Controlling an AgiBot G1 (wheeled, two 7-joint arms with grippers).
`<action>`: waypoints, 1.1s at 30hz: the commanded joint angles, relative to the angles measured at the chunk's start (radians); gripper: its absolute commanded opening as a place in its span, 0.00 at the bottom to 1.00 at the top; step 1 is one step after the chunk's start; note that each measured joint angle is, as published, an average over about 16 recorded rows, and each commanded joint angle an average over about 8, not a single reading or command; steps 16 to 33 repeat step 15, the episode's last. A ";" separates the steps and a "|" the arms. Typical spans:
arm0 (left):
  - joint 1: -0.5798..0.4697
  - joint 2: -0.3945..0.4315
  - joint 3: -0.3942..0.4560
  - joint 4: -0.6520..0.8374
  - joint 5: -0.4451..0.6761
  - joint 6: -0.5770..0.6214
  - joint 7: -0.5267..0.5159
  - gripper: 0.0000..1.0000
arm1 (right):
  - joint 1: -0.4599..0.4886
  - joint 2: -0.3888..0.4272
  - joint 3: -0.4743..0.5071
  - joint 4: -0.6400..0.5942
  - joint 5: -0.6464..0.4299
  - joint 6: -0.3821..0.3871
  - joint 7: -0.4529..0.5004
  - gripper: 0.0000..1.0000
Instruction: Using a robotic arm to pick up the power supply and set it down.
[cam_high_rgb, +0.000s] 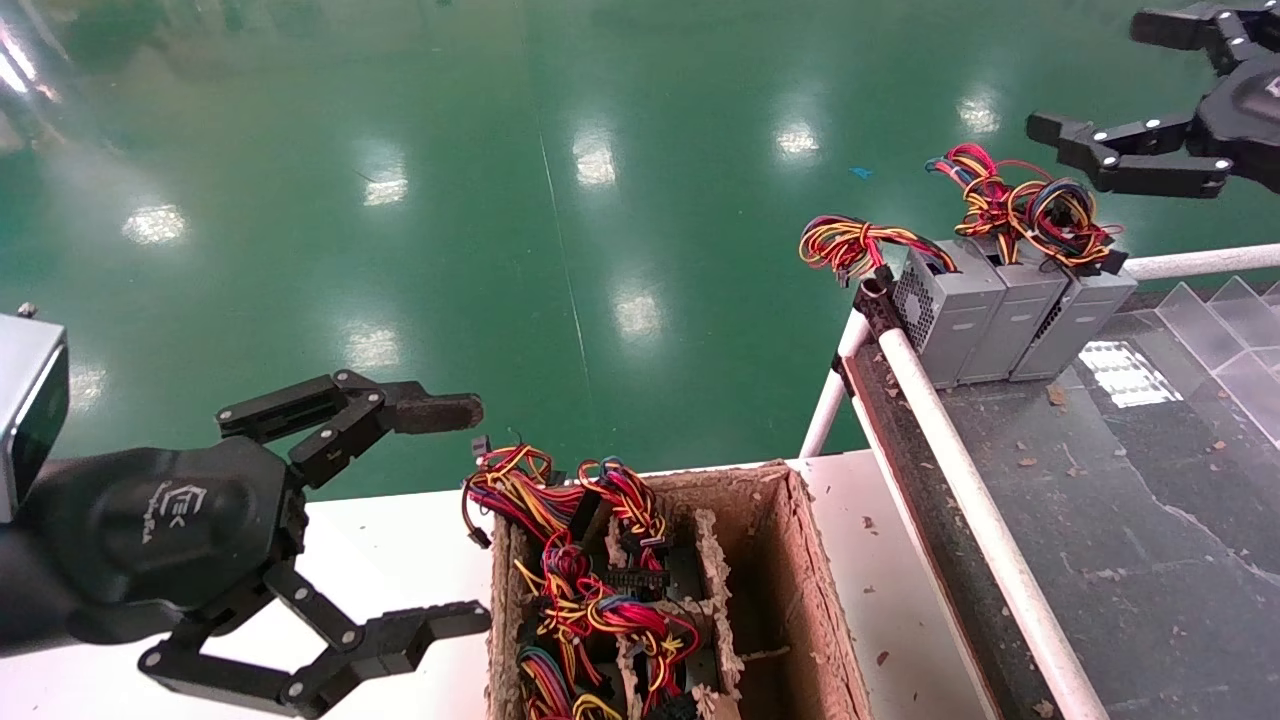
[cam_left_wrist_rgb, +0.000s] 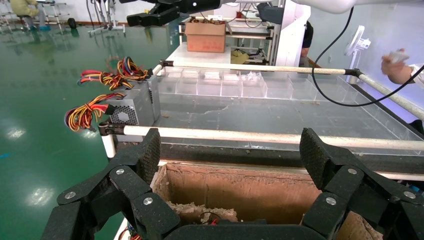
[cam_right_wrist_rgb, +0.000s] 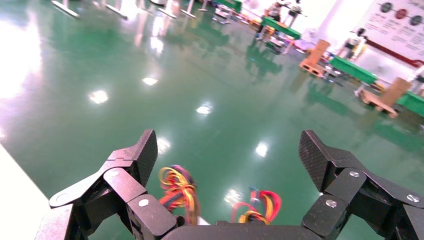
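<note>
Three grey power supplies stand in a row at the far corner of the dark bench. The power supply (cam_high_rgb: 1075, 322) is the rightmost one, with a loose looped bundle of coloured wires (cam_high_rgb: 1060, 215) on top. My right gripper (cam_high_rgb: 1092, 77) hangs open above and to the right of it, holding nothing. In the right wrist view that gripper (cam_right_wrist_rgb: 227, 145) has wire loops (cam_right_wrist_rgb: 177, 192) below it and green floor beyond. My left gripper (cam_high_rgb: 475, 512) is open beside the cardboard box (cam_high_rgb: 800, 600); in its wrist view (cam_left_wrist_rgb: 230, 145) the jaws stand wide apart.
The neighbouring supply (cam_high_rgb: 945, 310) has wires fanned sideways (cam_high_rgb: 850, 245); the middle one (cam_high_rgb: 1012, 315) has an upright bundle. The cardboard box holds more units with tangled wires (cam_high_rgb: 580, 590). A white rail (cam_high_rgb: 960, 480) edges the dark bench (cam_high_rgb: 1120, 520). Clear dividers (cam_high_rgb: 1230, 330) stand at right.
</note>
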 joint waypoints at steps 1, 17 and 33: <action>0.000 0.000 0.000 0.000 0.000 0.000 0.000 1.00 | -0.029 0.006 0.008 0.041 0.015 -0.010 0.021 1.00; 0.000 0.000 0.000 0.000 0.000 0.000 0.000 1.00 | -0.215 0.043 0.057 0.300 0.111 -0.075 0.155 1.00; 0.000 0.000 0.000 0.000 0.000 0.000 0.000 1.00 | -0.215 0.043 0.057 0.300 0.111 -0.075 0.155 1.00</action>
